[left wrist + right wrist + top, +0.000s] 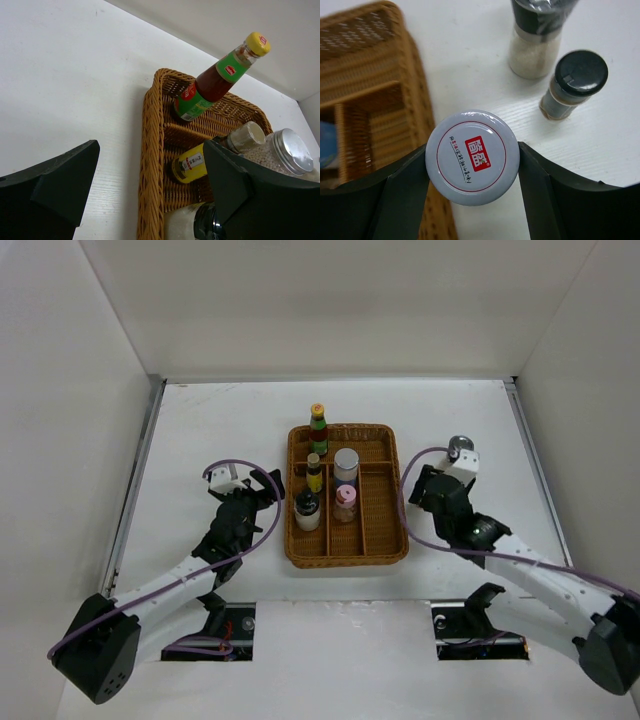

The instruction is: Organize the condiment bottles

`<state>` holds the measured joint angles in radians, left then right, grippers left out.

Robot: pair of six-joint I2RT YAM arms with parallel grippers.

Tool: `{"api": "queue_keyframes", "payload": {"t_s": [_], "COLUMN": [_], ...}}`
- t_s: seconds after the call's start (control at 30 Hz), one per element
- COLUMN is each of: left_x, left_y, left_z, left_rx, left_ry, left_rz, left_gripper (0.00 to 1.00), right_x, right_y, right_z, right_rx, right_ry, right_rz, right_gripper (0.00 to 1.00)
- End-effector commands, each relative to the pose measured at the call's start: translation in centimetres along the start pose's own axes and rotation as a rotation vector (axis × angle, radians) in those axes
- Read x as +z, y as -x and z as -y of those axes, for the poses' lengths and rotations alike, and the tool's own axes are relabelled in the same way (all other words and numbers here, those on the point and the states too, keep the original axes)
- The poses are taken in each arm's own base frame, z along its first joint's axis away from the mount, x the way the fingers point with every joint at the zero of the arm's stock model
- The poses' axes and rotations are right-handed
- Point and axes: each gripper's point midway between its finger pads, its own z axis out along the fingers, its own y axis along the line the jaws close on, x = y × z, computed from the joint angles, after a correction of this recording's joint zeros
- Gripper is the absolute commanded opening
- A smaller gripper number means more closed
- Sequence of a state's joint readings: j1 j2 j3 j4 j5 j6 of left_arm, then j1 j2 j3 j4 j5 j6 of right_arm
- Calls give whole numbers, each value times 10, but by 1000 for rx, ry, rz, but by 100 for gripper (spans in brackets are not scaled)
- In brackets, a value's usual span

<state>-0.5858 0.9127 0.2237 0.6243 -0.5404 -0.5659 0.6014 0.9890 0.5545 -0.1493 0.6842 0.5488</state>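
The wicker tray [296,540] holds a green-labelled yellow-capped bottle [318,426], a yellow-labelled bottle [314,472], a pale-lidded jar [346,464], a pink-lidded jar [345,502] and a dark-capped bottle [307,509]. My left gripper [264,486] is open and empty just left of the tray; in its wrist view its jaws straddle the tray's left rim [150,165], near the yellow-labelled bottle [190,165]. My right gripper [421,487] is shut on a white-lidded jar [472,156] just right of the tray's rim [422,115].
Two shakers stand on the table beyond the right gripper: a black-topped one with white grains [535,42] and a black-capped one [572,85]. A silver-topped object [459,447] shows by the right wrist. White walls enclose the table on three sides.
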Motion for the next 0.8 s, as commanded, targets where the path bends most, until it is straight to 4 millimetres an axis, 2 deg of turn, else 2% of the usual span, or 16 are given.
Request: {"api": "queue_keyframes", "payload": {"t_s": [0.0, 0.13, 0.27, 0.33, 0.5, 0.6, 0.77], "left_x": [2, 2, 0, 0, -1, -1, 0], "left_y": [7, 8, 14, 16, 16, 16, 14], "left_z": [10, 11, 8, 6, 7, 5, 5], "left_rx": [-31, -34, -42, -45, -45, -44, -41], "left_ry": [-32, -31, -28, -22, -24, -23, -23], "left_rz": [24, 29, 46, 56, 55, 54, 48], "left_gripper": [85, 85, 84, 84, 84, 84, 84], "right_x": [-33, -80, -117, -128, -133, -128, -118], "right_y": [54, 42, 20, 11, 5, -6, -34], "right_z": [-25, -78, -132, -157, -198, -208, -213], "right_rx": [35, 3, -35, -47, -49, -64, -126], "right_ry": [103, 333, 516, 578, 665, 670, 651], "right_rz": [138, 97, 48, 42, 68, 63, 27], "right_gripper": [45, 45, 45, 45, 45, 45, 46]}}
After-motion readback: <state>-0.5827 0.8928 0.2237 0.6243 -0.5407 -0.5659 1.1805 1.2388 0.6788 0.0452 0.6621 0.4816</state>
